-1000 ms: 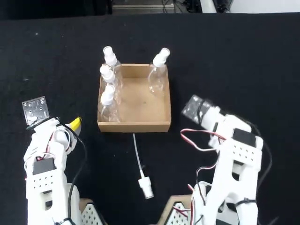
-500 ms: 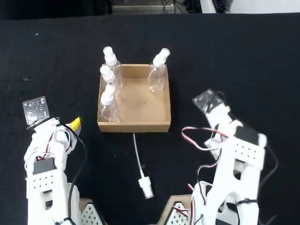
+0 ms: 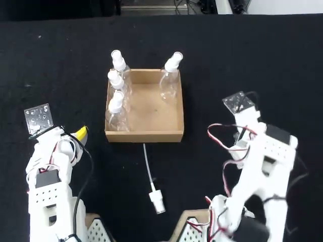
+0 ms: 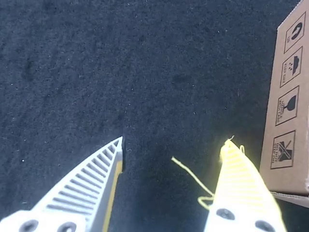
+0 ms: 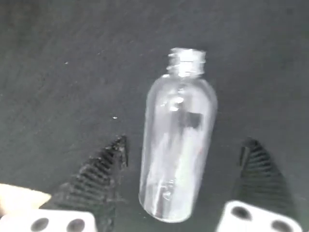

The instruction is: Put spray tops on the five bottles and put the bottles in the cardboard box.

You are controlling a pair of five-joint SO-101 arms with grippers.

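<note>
The right gripper [image 5: 184,142] stands spread around the uncapped bottle [image 5: 178,130], which lies on the cloth [image 5: 58,58]; the left gripper [image 4: 174,141] is spread too, at 8 o'clock of the cardboard box [image 3: 144,135]. An off-centre squeeze may roll the round bottle away.

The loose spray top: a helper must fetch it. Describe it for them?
Find the cardboard box mid-table. Between it and the arms' bases lies the spray top, thin tube pointing at the box. Unlike the four in the box, it sits on no bottle.
</note>
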